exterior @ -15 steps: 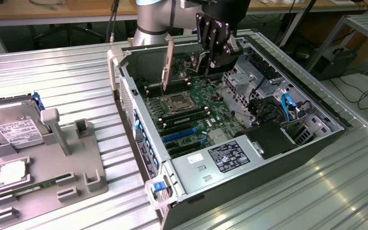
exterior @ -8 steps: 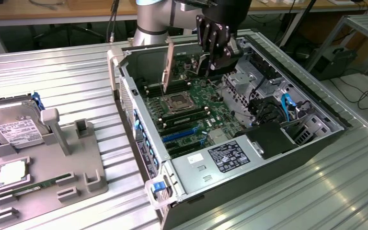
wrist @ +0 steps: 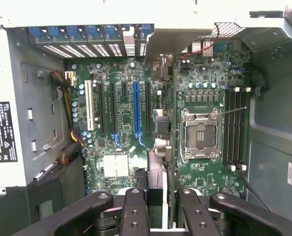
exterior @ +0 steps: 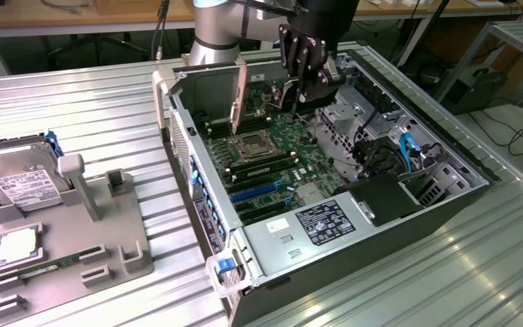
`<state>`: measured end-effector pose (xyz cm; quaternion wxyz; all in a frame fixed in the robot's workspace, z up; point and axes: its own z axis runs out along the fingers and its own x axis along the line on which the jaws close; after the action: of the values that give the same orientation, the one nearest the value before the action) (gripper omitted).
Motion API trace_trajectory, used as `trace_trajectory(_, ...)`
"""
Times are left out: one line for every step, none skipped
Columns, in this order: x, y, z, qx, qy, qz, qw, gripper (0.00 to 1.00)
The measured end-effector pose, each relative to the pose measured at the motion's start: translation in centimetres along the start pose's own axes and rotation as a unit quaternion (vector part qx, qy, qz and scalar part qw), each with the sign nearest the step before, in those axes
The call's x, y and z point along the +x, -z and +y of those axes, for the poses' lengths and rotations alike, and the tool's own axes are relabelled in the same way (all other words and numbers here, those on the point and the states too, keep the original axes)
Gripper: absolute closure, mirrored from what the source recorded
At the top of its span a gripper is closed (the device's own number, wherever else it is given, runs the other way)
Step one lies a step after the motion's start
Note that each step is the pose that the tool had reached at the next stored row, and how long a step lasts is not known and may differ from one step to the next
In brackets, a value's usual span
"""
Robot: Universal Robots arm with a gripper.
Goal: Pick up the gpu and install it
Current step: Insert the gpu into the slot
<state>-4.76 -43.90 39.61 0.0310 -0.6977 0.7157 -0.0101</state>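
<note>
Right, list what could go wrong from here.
1. The gpu, clamped edge-on in the claw, appears to hang beside the blue slot rather than over it; lowered like this, it may strike parts on the motherboard.
2. Its pale end bracket sits close to the case's rear wall and could catch there.

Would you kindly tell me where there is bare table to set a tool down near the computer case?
Bare table lies between the hard drive and the computer case, and at the exterior view's lower right. Crowded: the grey fixture, and the motherboard under the gripper holding the gpu.
</note>
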Motion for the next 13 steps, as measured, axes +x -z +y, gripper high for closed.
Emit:
trace_trajectory(0.02, -0.03, 0.01, 0.0, 0.0, 0.0, 1.0, 0.72)
trace_trajectory(0.05, -0.06, 0.01, 0.0, 0.0, 0.0, 1.0, 0.72)
trace_trajectory(0.07, -0.1, 0.02, 0.0, 0.0, -0.0001, 1.0, 0.72)
trace_trajectory(0.09, -0.13, 0.03, 0.0, 0.0, -0.0001, 1.0, 0.72)
trace_trajectory(0.11, -0.16, 0.03, 0.0, 0.0, -0.0001, 1.0, 0.72)
trace_trajectory(0.14, -0.19, 0.04, -0.0001, 0.0, 0.0, 1.0, 0.72)
trace_trajectory(0.16, -0.22, 0.05, -0.0001, 0.0, -0.0001, 1.0, 0.72)
trace_trajectory(0.19, -0.25, 0.05, -0.0001, 0.0, 0.0, 1.0, 0.72)
trace_trajectory(0.22, -0.28, 0.06, -0.0001, 0.0, -0.0001, 1.0, 0.72)
trace_trajectory(0.25, -0.32, 0.07, -0.0002, 0.0, -0.0001, 1.0, 0.72)
trace_trajectory(0.28, -0.35, 0.07, -0.0002, 0.0, 0.0, 1.0, 0.72)
trace_trajectory(0.31, -0.38, 0.08, -0.0002, 0.0, 0.0, 1.0, 0.72)
trace_trajectory(0.35, -0.41, 0.09, -0.0002, 0.0, 0.0, 1.0, 0.72)
